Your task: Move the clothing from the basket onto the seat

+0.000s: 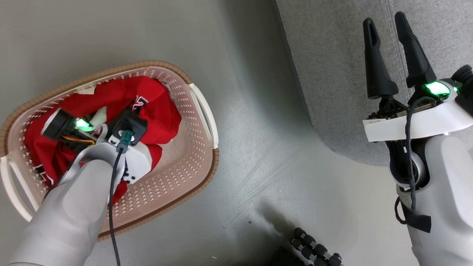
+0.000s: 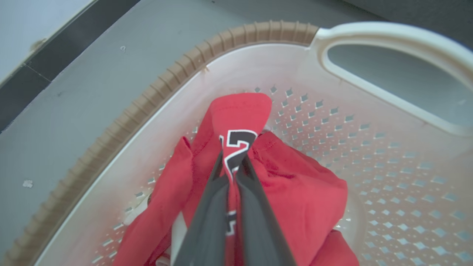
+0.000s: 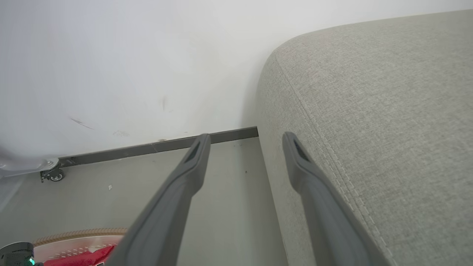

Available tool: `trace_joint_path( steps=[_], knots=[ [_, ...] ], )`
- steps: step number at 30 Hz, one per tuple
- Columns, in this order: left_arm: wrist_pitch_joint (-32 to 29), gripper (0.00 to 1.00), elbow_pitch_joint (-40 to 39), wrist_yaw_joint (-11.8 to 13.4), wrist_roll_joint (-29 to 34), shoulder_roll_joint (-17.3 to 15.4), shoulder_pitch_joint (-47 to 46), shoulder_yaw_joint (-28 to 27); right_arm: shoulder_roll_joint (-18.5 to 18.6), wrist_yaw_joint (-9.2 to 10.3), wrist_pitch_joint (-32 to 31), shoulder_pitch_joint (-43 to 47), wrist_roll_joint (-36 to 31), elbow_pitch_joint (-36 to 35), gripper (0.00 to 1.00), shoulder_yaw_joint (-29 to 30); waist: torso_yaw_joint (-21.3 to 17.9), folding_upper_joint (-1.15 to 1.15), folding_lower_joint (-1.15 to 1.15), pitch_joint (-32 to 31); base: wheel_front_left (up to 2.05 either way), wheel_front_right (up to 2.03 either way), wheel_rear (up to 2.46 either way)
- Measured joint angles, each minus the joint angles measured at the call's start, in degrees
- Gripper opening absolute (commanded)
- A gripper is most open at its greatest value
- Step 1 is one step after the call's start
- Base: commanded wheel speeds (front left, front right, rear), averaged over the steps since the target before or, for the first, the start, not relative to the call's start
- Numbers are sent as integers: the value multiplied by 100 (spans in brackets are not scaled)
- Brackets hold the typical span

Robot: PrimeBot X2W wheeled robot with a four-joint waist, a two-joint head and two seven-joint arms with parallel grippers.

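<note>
The red clothing point(image 1: 157, 107) lies bunched in the cream basket point(image 1: 184, 173) on the floor at the left. My left arm reaches down into the basket. In the left wrist view my left gripper point(image 2: 233, 164) is shut on a raised fold of the clothing point(image 2: 240, 114) that bears a black-and-white number; more red fabric sags below against the perforated wall of the basket point(image 2: 369, 155). My right gripper point(image 1: 385, 20) stands open and holds nothing, over the near edge of the grey seat point(image 1: 332, 74). In its own view the right gripper point(image 3: 246, 142) points along the corner of the seat point(image 3: 369, 111).
Grey floor point(image 1: 258, 147) separates basket and seat. A white wall with a dark baseboard point(image 3: 166, 146) runs behind, and a small caster wheel point(image 3: 53, 173) stands at its foot. A black ribbed part point(image 1: 314, 251) shows at the head view's bottom edge.
</note>
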State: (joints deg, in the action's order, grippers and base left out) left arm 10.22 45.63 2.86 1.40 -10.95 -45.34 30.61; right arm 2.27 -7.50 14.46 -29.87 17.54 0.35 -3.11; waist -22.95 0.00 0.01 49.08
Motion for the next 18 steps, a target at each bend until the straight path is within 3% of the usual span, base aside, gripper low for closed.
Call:
trace_joint_path(
  steps=[18],
  knots=[
    [121,0,-1070,-222,-600,171,-57,-311,4,0,0,4,-423,355,100,44,409,0,0,-563,0,0,0]
  ],
)
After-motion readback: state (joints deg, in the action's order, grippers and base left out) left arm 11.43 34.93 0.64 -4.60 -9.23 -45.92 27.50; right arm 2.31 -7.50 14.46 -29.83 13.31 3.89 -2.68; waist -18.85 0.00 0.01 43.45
